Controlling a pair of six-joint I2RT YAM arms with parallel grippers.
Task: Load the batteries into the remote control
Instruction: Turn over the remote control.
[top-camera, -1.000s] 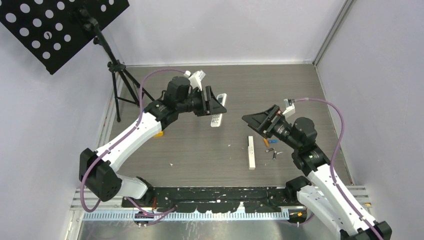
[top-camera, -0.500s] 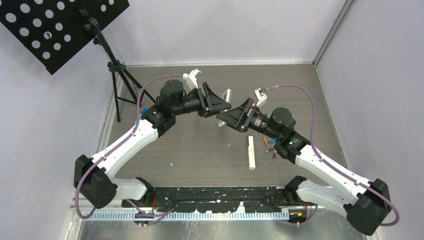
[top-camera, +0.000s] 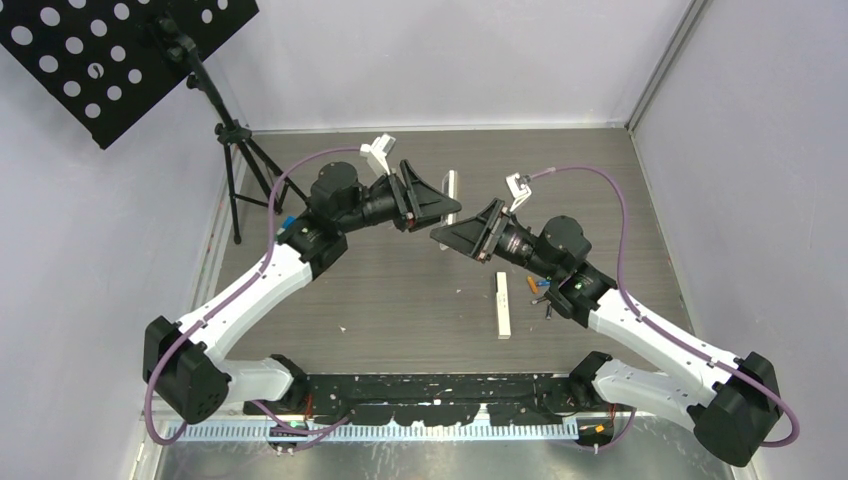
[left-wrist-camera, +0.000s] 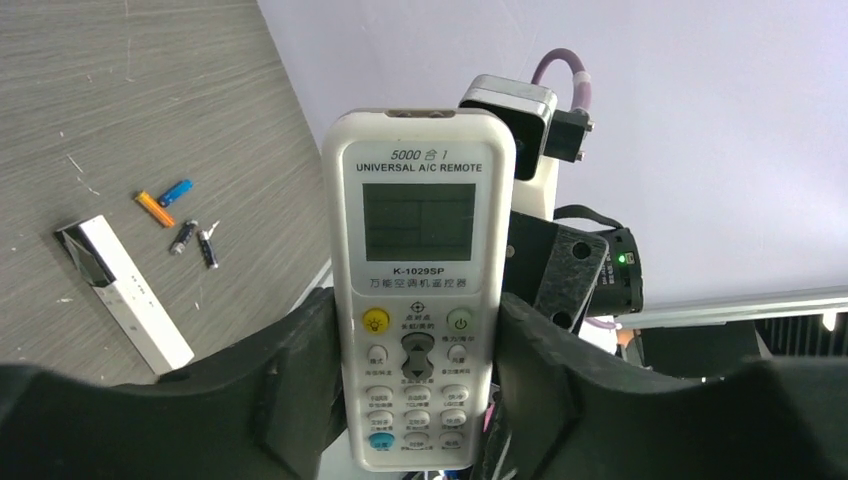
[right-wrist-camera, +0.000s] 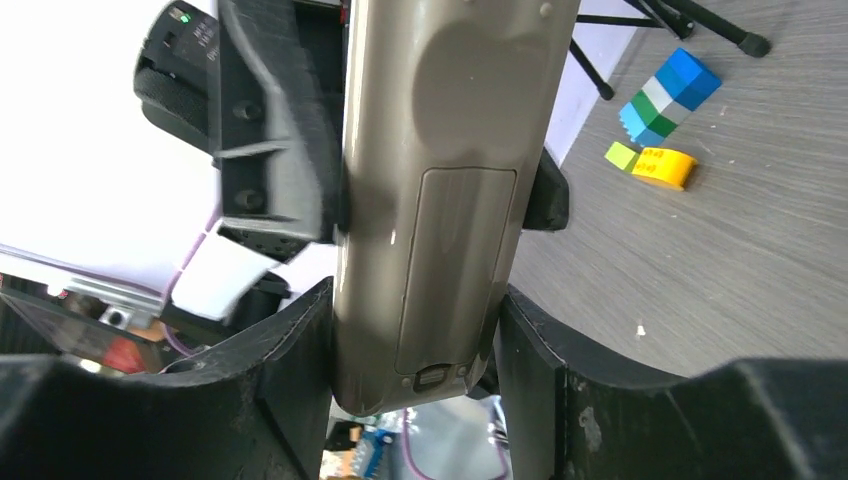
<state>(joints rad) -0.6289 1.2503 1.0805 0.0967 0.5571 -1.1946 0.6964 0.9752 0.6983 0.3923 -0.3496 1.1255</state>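
The white remote control (left-wrist-camera: 418, 260) is lifted off the table, button side facing the left wrist camera, and my left gripper (left-wrist-camera: 420, 400) is shut on its lower half. My right gripper (right-wrist-camera: 415, 390) faces it from the other side, its fingers (right-wrist-camera: 290, 380) hugging both edges of the remote's back (right-wrist-camera: 440, 200), where the closed battery cover shows. In the top view the two grippers (top-camera: 440, 205) (top-camera: 452, 235) meet mid-air over the table's far middle. The batteries lie on the table: orange (left-wrist-camera: 155, 208), blue (left-wrist-camera: 175, 192) and two dark ones (left-wrist-camera: 183, 237), also visible as a small cluster of batteries (top-camera: 540, 292).
A slim white box lies left of the batteries. Toy blocks (right-wrist-camera: 668, 95) and a yellow block (right-wrist-camera: 662, 167) sit at the left. A music stand tripod (top-camera: 235, 140) stands at the back left.
My right arm swung left from near the batteries up to the raised remote, and its jaws narrowed around it. The left arm lifted the remote a little higher.
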